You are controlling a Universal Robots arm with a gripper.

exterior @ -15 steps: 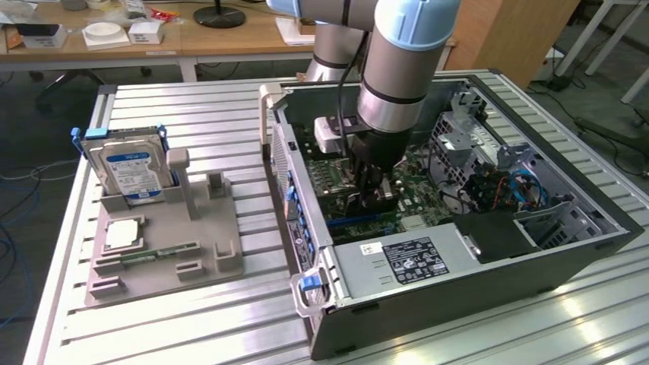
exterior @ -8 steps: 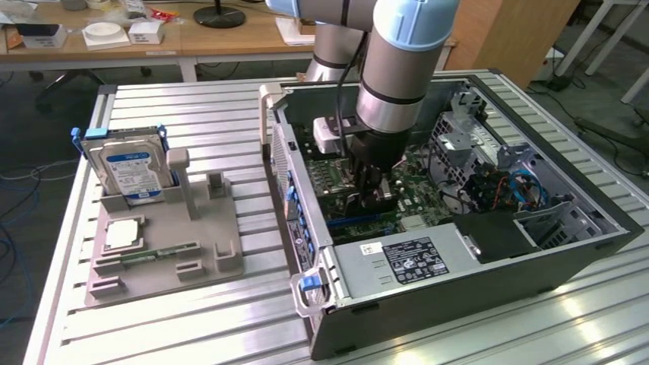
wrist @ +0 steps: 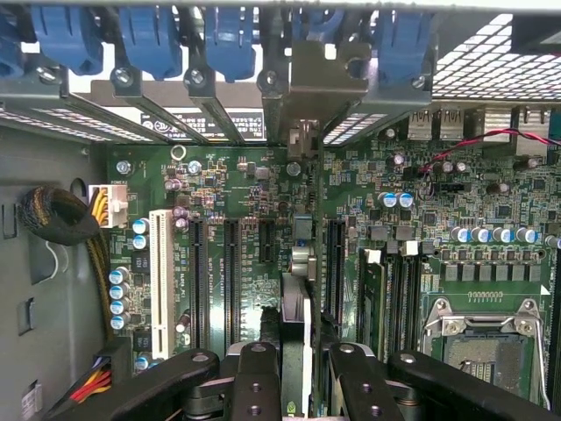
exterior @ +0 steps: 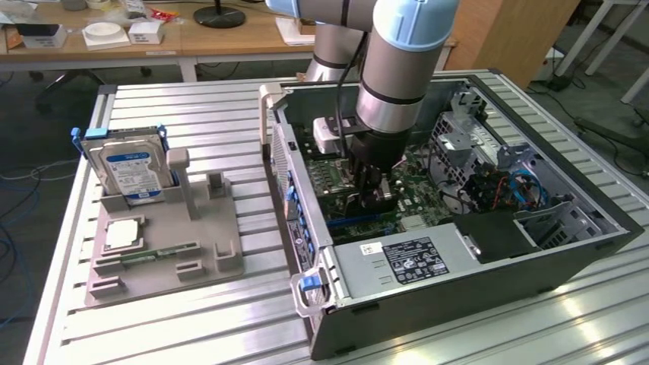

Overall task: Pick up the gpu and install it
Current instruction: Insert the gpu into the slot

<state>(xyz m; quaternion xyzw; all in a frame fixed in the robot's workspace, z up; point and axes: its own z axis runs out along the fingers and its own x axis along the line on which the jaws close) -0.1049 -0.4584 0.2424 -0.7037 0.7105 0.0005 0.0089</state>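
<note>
Exterior view, arm: I reach down into the open computer case (exterior: 457, 205), my gripper (exterior: 371, 199) low over the motherboard (exterior: 416, 190).
Exterior view, surface: a ribbed metal surface (exterior: 182, 114) carries the case and a grey holder tray (exterior: 163, 258), where the hard drive (exterior: 130, 171) stands and a memory stick (exterior: 157, 253) lies.
Exterior view, room: wooden desks behind, cables on the floor.
Wrist view, fingers: my fingers (wrist: 254, 377) are clenched on the gpu (wrist: 298, 333), held edge-on.
Wrist view, why: I judge the card is kept upright to line up with an expansion slot (wrist: 335, 259), its bracket (wrist: 320, 83) already at the rear openings.
</note>
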